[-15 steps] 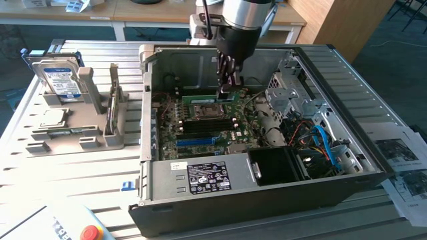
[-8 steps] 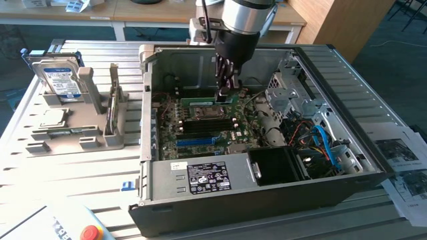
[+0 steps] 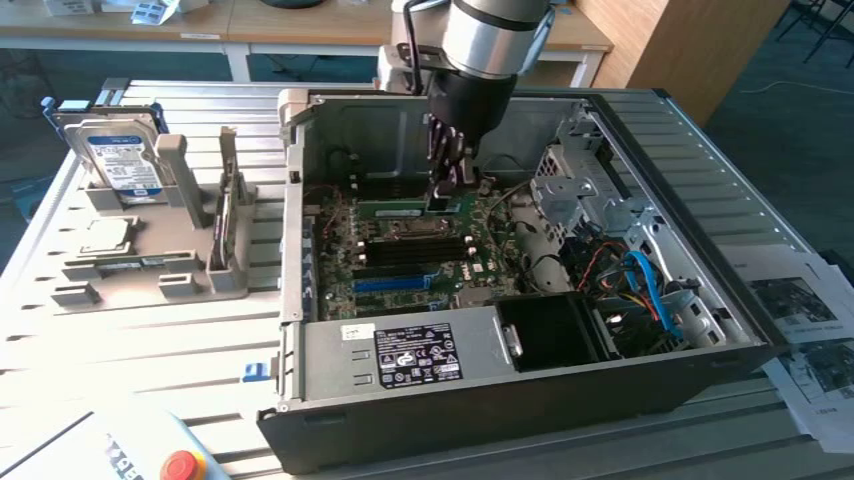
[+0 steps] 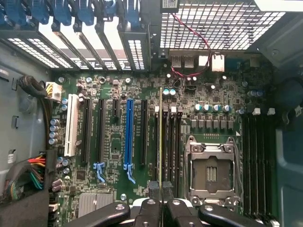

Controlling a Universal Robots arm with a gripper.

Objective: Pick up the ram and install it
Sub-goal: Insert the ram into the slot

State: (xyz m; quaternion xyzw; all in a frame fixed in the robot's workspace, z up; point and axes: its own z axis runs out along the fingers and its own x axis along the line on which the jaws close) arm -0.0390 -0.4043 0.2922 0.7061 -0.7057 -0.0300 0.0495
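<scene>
The ram (image 3: 400, 211) is a thin green strip held low over the motherboard (image 3: 400, 260) inside the open computer case (image 3: 534, 400). My gripper (image 3: 447, 192) reaches down into the case and is shut on one end of the strip. In the wrist view the ram (image 4: 161, 137) appears edge-on as a narrow yellowish-green line. It runs along the black memory slots (image 4: 171, 142) beside the CPU socket (image 4: 210, 165), and my gripper (image 4: 161, 190) is closed on its near end. Whether the strip is seated in a slot I cannot tell.
A silver hard drive (image 3: 120, 160) stands in a grey holder (image 3: 147, 270) at the exterior view's left. The long blue slot (image 4: 129, 137), power supply (image 3: 414, 355) and cable bundle (image 3: 641, 285) crowd the case. A red button (image 3: 183, 465) and papers (image 3: 814, 330) lie outside it.
</scene>
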